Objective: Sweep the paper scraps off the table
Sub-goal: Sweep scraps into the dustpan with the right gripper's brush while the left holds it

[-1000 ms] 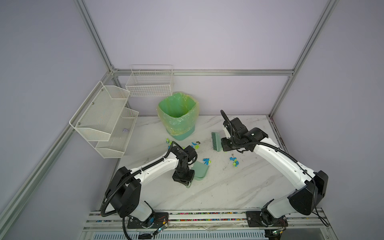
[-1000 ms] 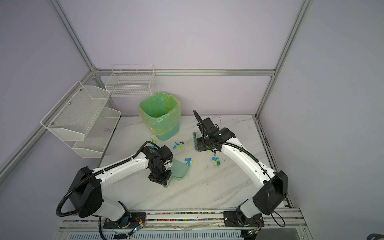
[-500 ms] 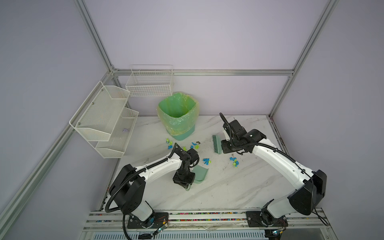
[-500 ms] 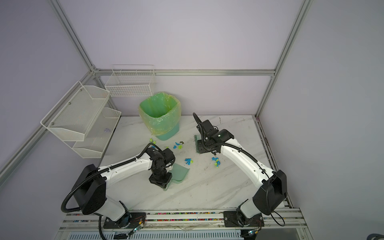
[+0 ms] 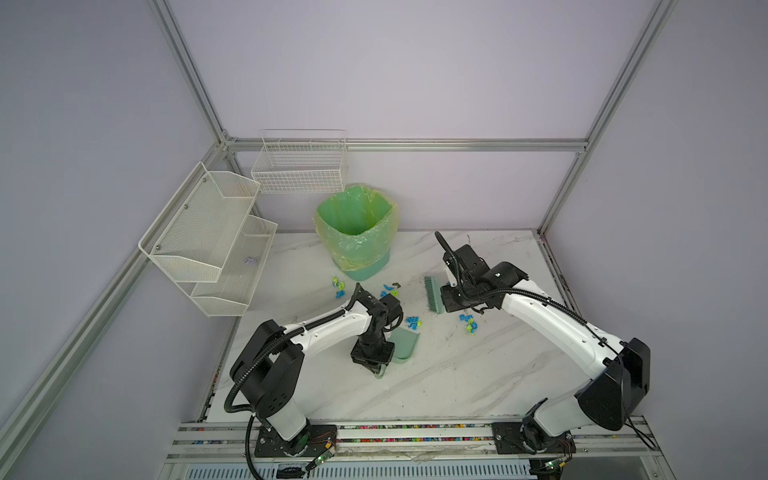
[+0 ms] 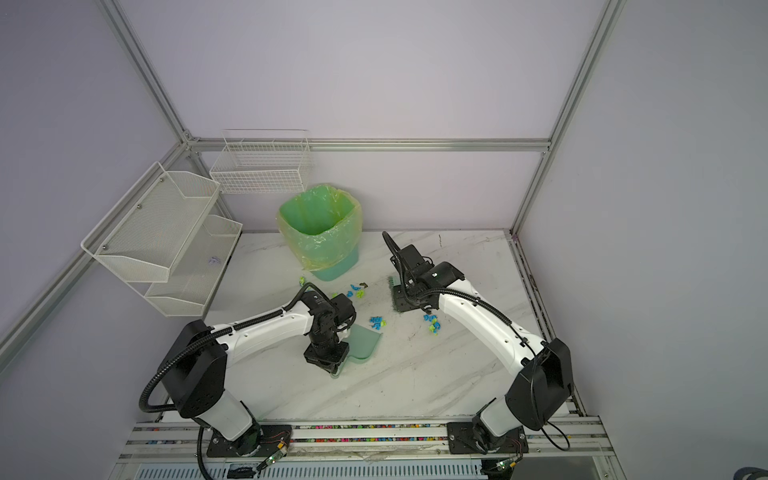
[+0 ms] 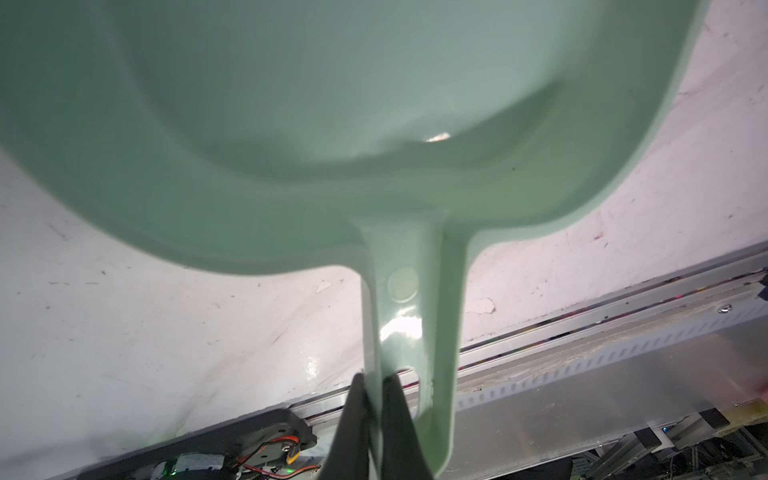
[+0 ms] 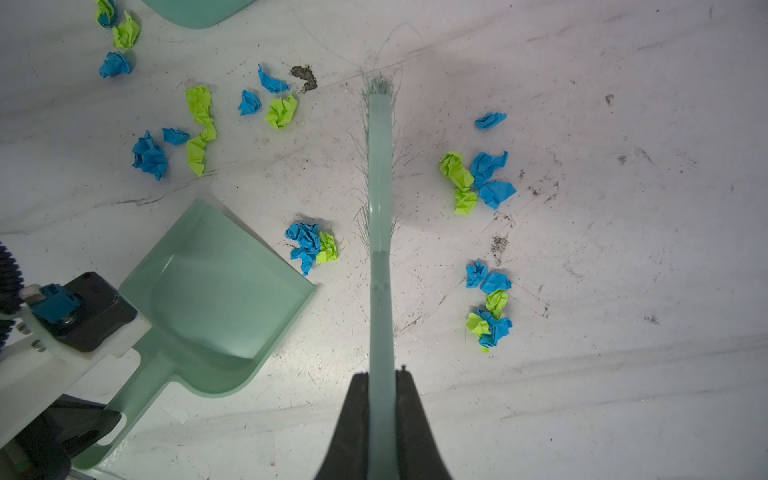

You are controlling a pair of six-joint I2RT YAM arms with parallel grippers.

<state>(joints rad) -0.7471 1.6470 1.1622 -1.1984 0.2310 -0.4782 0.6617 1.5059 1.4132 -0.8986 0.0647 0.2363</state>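
Pinching the handle of a pale green brush (image 8: 380, 174), the right pincer (image 8: 381, 376) held it bristles-down. Ahead of that pincer, blue and lime paper scraps (image 8: 309, 247) lay on the table (image 8: 602, 415) either side of the brush. The left pincer (image 7: 374, 380) was clamped on the dustpan (image 7: 332, 124) handle, with one scrap cluster just beyond the pan's lip.

I count one pale green plastic dustpan (image 8: 216, 291), one matching green long-handled brush (image 8: 380, 166), one green bin with a yellowish liner (image 5: 357, 249), two white wire-mesh racks (image 5: 208, 232) and two white-and-black robot arms (image 5: 332, 328). Of crumpled blue and lime-green paper scraps (image 8: 309, 247) there are roughly a dozen on the brush's dustpan side and about ten on its far side, plus one dark brown crumb (image 8: 305, 79)
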